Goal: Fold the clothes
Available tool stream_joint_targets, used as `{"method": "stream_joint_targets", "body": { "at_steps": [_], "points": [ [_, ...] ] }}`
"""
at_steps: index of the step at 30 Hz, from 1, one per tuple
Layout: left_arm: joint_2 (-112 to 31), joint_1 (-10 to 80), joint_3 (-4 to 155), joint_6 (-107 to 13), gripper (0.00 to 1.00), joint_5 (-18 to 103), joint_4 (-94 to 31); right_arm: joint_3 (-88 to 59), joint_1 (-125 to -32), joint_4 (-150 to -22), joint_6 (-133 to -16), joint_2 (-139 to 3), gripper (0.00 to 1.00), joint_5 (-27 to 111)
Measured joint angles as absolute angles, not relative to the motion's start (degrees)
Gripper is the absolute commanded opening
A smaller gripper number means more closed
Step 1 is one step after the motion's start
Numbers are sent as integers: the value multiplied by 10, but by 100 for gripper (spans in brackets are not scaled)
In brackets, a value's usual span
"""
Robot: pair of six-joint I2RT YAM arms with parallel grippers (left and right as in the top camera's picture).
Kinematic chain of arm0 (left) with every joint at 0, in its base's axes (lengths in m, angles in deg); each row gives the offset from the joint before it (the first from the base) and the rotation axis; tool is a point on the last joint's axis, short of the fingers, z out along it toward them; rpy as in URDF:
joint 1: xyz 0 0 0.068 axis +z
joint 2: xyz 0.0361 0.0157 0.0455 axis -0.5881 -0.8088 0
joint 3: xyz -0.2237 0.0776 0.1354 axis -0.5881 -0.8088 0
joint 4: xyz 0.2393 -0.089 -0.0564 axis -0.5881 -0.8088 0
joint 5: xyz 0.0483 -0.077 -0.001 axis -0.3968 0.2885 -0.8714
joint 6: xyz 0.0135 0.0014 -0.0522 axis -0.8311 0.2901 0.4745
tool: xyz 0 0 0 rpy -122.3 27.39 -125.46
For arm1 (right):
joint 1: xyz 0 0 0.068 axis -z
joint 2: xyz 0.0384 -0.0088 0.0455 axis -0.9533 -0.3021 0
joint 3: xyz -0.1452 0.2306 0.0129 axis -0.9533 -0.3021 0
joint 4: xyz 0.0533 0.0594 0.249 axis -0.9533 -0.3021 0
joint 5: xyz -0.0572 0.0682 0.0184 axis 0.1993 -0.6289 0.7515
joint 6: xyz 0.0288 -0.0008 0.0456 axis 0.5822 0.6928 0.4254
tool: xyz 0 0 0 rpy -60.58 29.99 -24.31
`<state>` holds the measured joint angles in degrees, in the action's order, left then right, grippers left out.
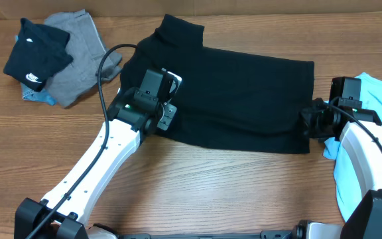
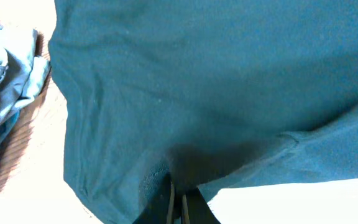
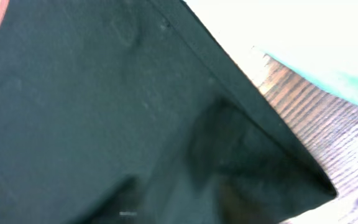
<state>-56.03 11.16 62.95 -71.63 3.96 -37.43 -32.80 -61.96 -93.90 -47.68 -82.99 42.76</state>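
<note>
While the T-shirt (image 1: 244,99) is lying flat across the table (image 1: 197,179), its long axis is running arm to arm; the left gripper (image 2: 180,204) is pinching its left edge, jaws together on cloth; the right gripper (image 1: 312,121) is sitting at its right edge, jaws partly open; both are standing equally near.

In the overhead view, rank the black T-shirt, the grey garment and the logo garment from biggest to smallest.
1. black T-shirt, by far the largest.
2. grey garment and logo garment: about alike as seen; the grey one is partly covered, so I won't rank them.
</note>
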Motion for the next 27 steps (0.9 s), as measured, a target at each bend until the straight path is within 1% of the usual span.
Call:
{"method": "stream_joint_targets", "body": {
  "at_steps": [2,3,5,10,13,18,19,22,26,27],
  "points": [
    [-560,112,629,-718,42,37,-379,-328,-620,-939,-484,-830,85,428],
    [-560,112,629,-720,47,35,-383,-328,-620,-941,-490,-830,85,427],
    [-560,112,629,-721,51,32,-396,-328,-619,-954,-494,-830,86,426],
    [-560,118,629,-698,52,7,-484,-328,-620,-1013,-507,-830,86,426],
    [-560,134,623,-678,56,3,-495,-328,-619,-1034,-520,-830,86,426],
    [-560,166,554,-657,74,8,-421,-328,-620,-1057,-531,-830,86,424],
    [-560,171,538,-653,76,9,-395,-328,-619,-1058,-533,-830,86,423],
    [-561,190,502,-651,75,17,-318,-328,-620,-1058,-535,-830,86,419],
    [-561,220,489,-651,77,54,-302,-328,-619,-1060,-537,-830,86,417],
    [-561,224,487,-651,74,64,-302,-328,-620,-1062,-537,-830,86,415]
  ]
}}
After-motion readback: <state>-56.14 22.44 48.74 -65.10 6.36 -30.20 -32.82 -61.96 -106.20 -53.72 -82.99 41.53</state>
